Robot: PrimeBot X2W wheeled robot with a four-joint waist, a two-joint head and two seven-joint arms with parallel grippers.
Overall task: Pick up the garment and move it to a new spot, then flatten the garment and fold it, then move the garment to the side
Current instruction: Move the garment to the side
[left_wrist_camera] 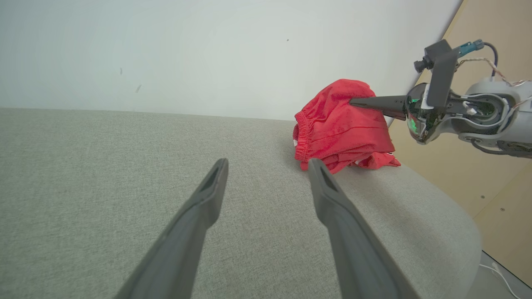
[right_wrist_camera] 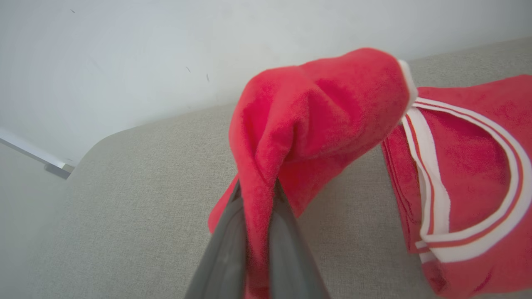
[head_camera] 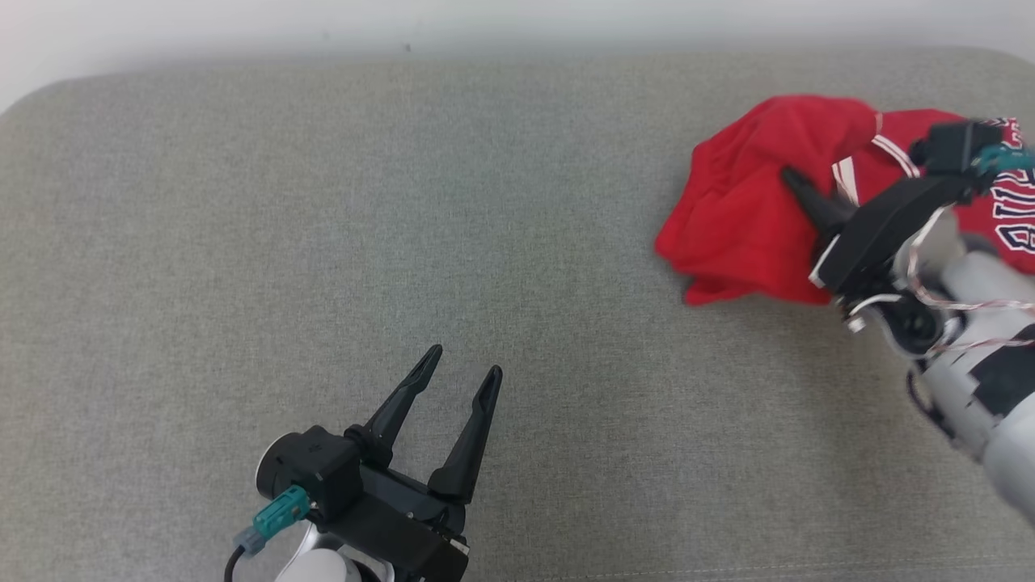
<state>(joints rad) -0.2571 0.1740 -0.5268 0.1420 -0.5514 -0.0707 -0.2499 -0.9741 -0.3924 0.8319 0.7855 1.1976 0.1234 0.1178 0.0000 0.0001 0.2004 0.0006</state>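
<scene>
The garment (head_camera: pixel 752 210) is a crumpled red jersey with white-and-red trim and dark lettering, bunched at the far right of the grey cushion (head_camera: pixel 404 242). My right gripper (head_camera: pixel 796 182) is shut on a fold of its red cloth, which rises in a peak between the fingers (right_wrist_camera: pixel 226 249) in the right wrist view. The trimmed part of the garment (right_wrist_camera: pixel 469 174) lies flat to the right. My left gripper (head_camera: pixel 465 362) is open and empty near the front middle, well apart from the garment (left_wrist_camera: pixel 341 124).
A pale wall (left_wrist_camera: pixel 208 50) runs behind the cushion. A tan wooden panel (left_wrist_camera: pixel 469 166) stands past the cushion's rounded right end, with floor and a thin cable (left_wrist_camera: pixel 498 274) below. Wide bare cushion stretches left of the garment.
</scene>
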